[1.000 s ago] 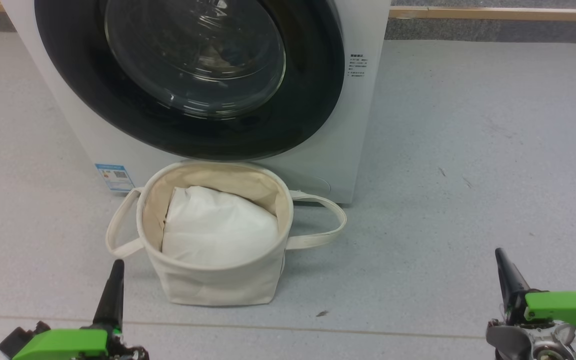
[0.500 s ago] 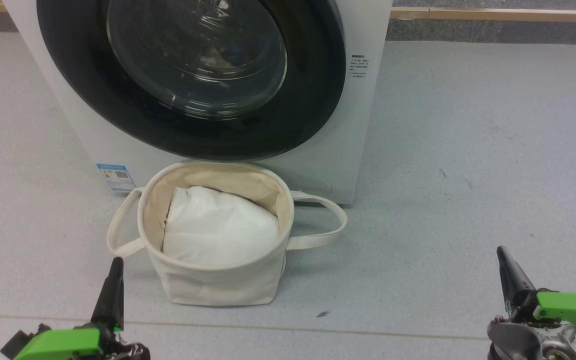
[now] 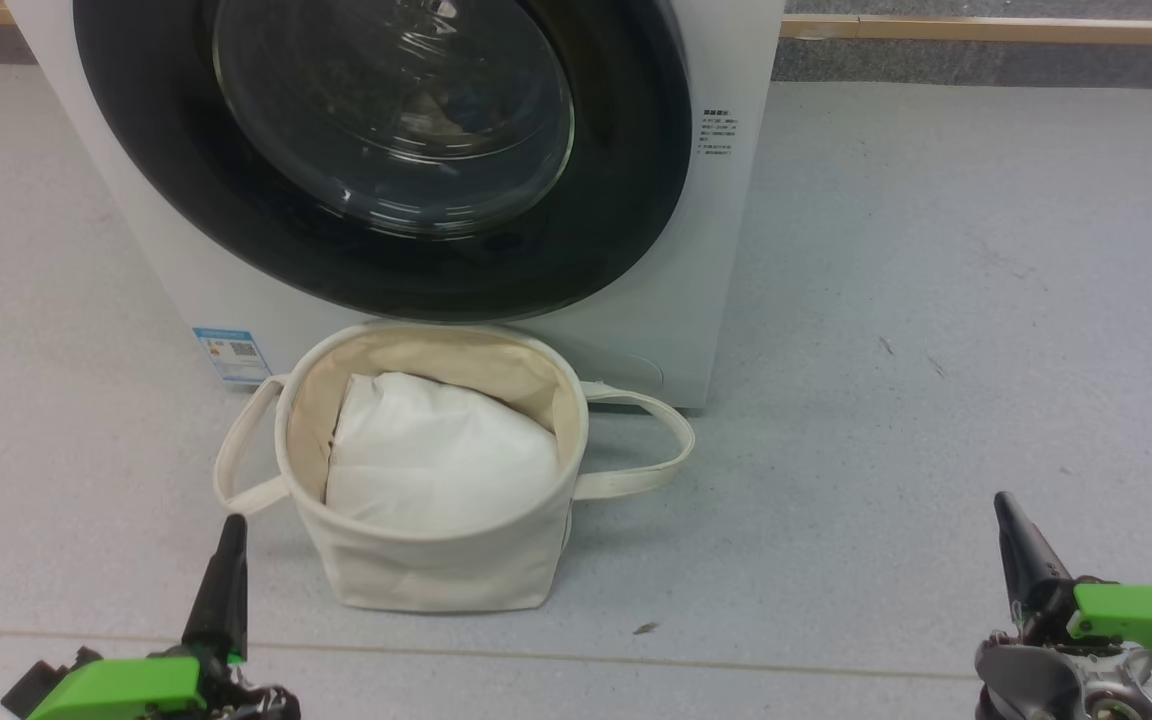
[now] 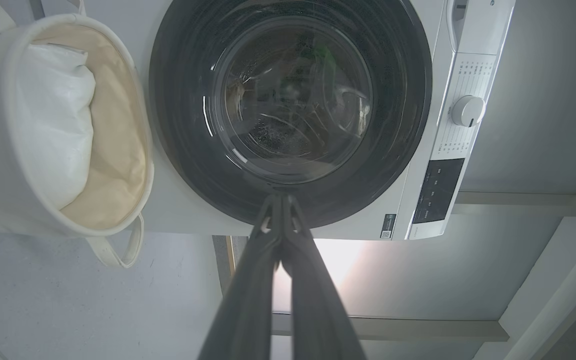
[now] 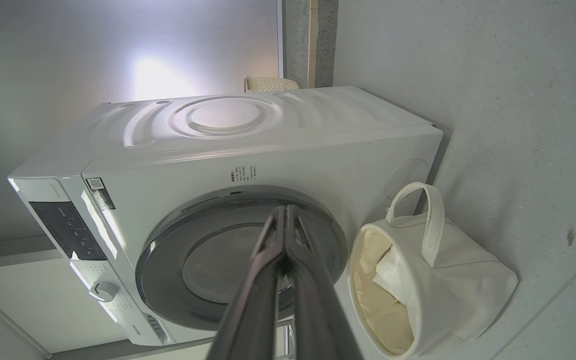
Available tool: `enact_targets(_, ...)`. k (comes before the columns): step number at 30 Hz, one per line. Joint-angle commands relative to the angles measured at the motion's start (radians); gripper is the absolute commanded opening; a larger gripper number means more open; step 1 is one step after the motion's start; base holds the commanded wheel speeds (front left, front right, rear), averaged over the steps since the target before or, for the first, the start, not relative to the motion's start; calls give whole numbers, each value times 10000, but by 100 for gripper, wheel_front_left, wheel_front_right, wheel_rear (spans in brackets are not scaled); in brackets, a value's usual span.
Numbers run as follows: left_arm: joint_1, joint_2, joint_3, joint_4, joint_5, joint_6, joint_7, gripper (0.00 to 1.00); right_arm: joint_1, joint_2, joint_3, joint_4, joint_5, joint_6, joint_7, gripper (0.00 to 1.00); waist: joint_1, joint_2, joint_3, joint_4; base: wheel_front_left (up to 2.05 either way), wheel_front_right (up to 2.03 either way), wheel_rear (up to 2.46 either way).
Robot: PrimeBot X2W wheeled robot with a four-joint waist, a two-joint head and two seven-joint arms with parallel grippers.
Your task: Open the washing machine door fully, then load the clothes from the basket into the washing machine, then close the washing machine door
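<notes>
The white washing machine [image 3: 711,250] stands ahead with its black-rimmed round door [image 3: 626,200] shut flat against the front. Behind the door's glass, a dim patch of the clothes [image 3: 436,115] lies inside the drum. The cream basket [image 3: 436,570] sits on the floor right below the door and holds a plain white cloth bundle [image 3: 436,460]. My left gripper [image 3: 232,525] is shut with nothing in it, low and just left of the basket. My right gripper [image 3: 1002,500] is shut on nothing, far to the basket's right. Both wrist views face the door [image 4: 288,205] [image 5: 318,220] past shut fingertips.
Grey floor [image 3: 936,350] spreads wide to the machine's right. The basket's strap handles [image 3: 651,450] loop out on both sides. The control panel with its white dial [image 4: 467,111] is on the machine's front. A blue sticker [image 3: 231,352] marks its lower left corner.
The head view shifted very slightly. My right gripper's wrist stayed in place. The door, the basket and the left gripper have stayed put.
</notes>
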Motion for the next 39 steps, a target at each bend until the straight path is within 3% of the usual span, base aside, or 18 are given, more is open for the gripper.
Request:
enact_targets(1, -242, 55, 342, -373, -34, -71, 82, 0, -143, -12, 161, -379, 59, 0, 66, 0, 1, -1, 0, 0, 0, 0, 0)
enact_targets(39, -242, 54, 339, -373, -36, -71, 80, 0, -145, 0, 143, -379, 45, 0, 81, 0, 1, -1, 0, 0, 0, 0, 0)
